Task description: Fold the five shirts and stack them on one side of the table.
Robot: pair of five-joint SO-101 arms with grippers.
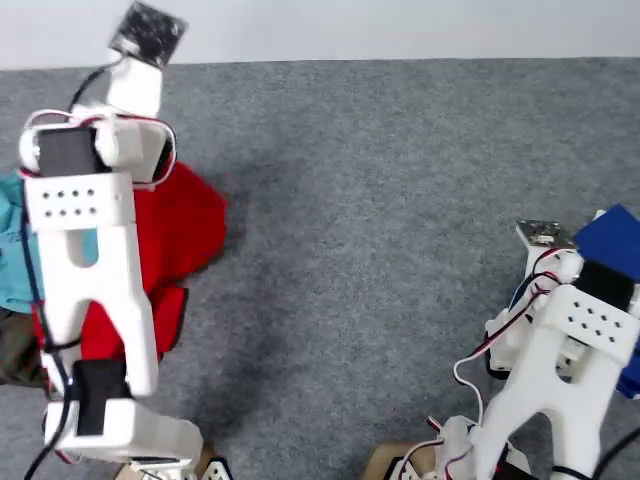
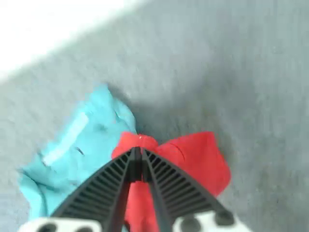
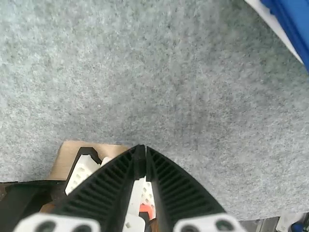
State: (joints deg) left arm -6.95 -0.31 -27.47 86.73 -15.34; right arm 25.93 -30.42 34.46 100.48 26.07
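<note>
Grey surface (image 1: 380, 200) lies under both arms. The red shirt (image 2: 193, 159) sits right below the left gripper (image 2: 138, 155), which is pinched closed. The right gripper (image 3: 141, 152), closed and empty, is far off.

White arms (image 1: 90, 250) (red-and-white cables (image 1: 470, 362)) end in ribbed black claws (image 2: 137, 153).

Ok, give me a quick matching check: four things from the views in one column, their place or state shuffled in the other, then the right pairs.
1 red shirt
2 turquoise shirt
3 blue item
4 right gripper

A shut, above bare grey mat
B at the table edge beside the right arm
C bunched at the left gripper, at its shut tips
D at the table edge beside the left arm

Pairs: 1-C, 2-D, 3-B, 4-A
</note>
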